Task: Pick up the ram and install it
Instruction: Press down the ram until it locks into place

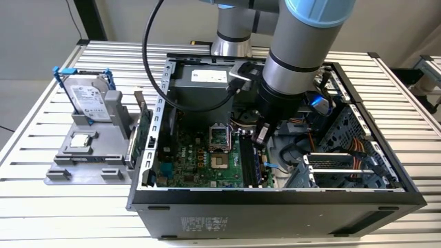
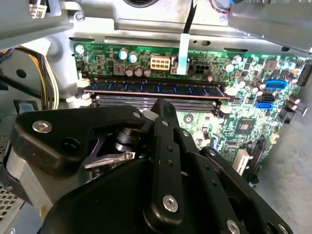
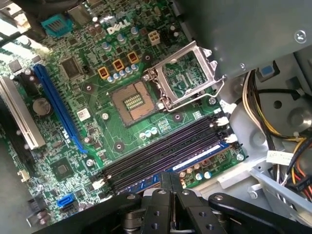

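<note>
The ram point(image 2: 156, 88) is a dark bluish stick lying lengthwise in a memory slot on the green motherboard point(image 2: 253, 122), inside the open computer case point(image 1: 276, 204). In the first wrist view the ram point(image 3: 200, 157) is in the slot nearest the board's edge, beside the empty dark slots. In the exterior view the ram point(image 1: 255, 164) is a dark strip just below the arm's tool. My gripper point(image 1: 262, 138) hangs straight over it, fingers shut. Its tips point(image 3: 170, 176) are directly at the stick's middle. I cannot tell whether the tips point(image 2: 161, 104) touch it.
A processor socket point(image 3: 133, 101) with its metal frame point(image 3: 187, 78) lifted lies beside the slots. Cable bundles point(image 3: 273, 122) and a drive cage point(image 1: 344, 165) crowd one side. Outside the case, a grey fixture point(image 1: 86, 163) holds a hard drive point(image 1: 90, 95), a silver chip point(image 1: 81, 139) and a green card point(image 1: 141, 132).
</note>
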Motion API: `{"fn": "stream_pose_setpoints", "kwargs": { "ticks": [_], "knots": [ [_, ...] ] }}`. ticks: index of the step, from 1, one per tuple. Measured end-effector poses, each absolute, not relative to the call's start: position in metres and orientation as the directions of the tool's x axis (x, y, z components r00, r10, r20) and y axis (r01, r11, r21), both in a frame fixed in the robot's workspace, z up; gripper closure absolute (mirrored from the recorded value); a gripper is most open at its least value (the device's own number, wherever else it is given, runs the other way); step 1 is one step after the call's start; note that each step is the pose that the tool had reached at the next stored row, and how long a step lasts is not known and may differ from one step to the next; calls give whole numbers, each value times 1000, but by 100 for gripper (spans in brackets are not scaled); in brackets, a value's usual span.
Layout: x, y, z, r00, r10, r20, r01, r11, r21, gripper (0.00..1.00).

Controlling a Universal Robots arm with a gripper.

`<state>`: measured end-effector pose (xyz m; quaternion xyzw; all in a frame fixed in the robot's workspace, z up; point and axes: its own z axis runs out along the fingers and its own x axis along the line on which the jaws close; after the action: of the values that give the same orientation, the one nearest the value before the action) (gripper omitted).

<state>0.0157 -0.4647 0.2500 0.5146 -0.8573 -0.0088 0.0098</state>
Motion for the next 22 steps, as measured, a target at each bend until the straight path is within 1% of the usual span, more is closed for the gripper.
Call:
{"fn": "stream_pose_setpoints", "kwargs": {
  "ticks": [12,22],
  "knots": [
    [16,-464,250,-427,-904,8,-904,427,25,100],
    [17,-464,250,-334,-943,8,-942,334,26,100]
  ]
}}
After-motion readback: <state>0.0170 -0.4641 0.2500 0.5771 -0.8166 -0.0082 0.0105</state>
